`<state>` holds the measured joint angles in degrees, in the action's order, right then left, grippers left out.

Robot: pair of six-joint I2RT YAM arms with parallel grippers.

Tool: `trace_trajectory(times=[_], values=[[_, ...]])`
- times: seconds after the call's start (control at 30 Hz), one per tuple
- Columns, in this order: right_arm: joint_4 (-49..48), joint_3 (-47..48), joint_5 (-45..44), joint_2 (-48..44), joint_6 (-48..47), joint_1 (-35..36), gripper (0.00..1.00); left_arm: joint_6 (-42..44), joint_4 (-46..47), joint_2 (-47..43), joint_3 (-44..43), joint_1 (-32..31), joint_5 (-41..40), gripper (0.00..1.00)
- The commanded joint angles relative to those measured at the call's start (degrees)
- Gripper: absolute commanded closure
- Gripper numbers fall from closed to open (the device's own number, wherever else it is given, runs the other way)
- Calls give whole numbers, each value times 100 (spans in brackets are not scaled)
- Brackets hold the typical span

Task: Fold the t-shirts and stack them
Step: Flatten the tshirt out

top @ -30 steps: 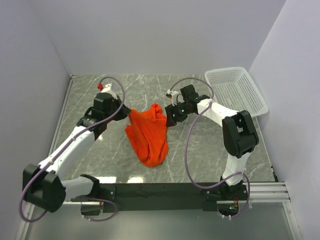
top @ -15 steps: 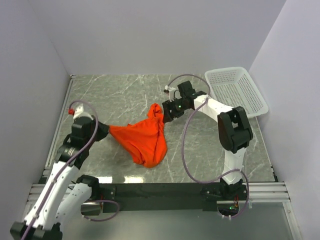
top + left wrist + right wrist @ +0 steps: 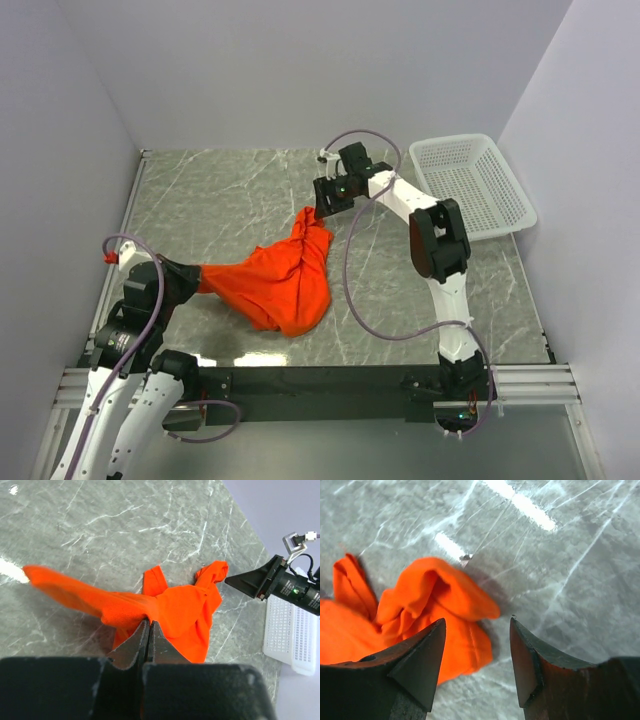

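Note:
One orange t-shirt (image 3: 275,280) lies crumpled and stretched across the middle of the marble table. My left gripper (image 3: 196,279) is shut on its left edge near the table's front left; in the left wrist view (image 3: 148,622) the closed fingers pinch the orange cloth (image 3: 180,610). My right gripper (image 3: 318,208) is open and empty just above the shirt's far tip. In the right wrist view (image 3: 477,625) the open fingers hang over that bunched end (image 3: 435,605).
A white plastic basket (image 3: 470,185) stands at the table's back right, also seen in the left wrist view (image 3: 292,635). Walls close the table on the left, back and right. The black rail (image 3: 320,380) runs along the near edge.
My left gripper has pulled the shirt's edge toward the front left, stretching the cloth out. My right gripper has moved back, still open.

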<state>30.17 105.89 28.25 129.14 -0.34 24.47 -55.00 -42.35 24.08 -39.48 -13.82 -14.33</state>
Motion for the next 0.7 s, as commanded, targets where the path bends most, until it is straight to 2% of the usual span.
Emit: trace_trajectory(times=[0.0, 0.1, 0.2, 0.23, 0.33, 0.43, 0.47, 0.67], values=[[339, 598, -127, 251, 201, 172, 39, -107, -54, -61, -95, 29, -123, 100], [428, 889, -267, 462, 288, 242, 41, -107, -81, -52, -129, 29, -140, 100], [568, 1126, -215, 647, 289, 243, 53, -72, -125, -34, -200, 29, -202, 100], [603, 1162, -215, 665, 237, 243, 73, -63, -142, -26, -261, 29, -219, 100], [674, 970, -171, 350, 87, 225, 100, 33, -107, 36, -401, 29, -334, 100], [577, 417, -267, -633, -640, 111, 100, 209, 59, 228, -674, 29, -404, 100], [569, 137, -293, -1288, -808, 85, 100, 270, 112, 273, -779, 29, -413, 100], [910, -455, -92, -3698, -2249, -442, 100, 920, 718, 449, -1763, 29, -571, 100]])
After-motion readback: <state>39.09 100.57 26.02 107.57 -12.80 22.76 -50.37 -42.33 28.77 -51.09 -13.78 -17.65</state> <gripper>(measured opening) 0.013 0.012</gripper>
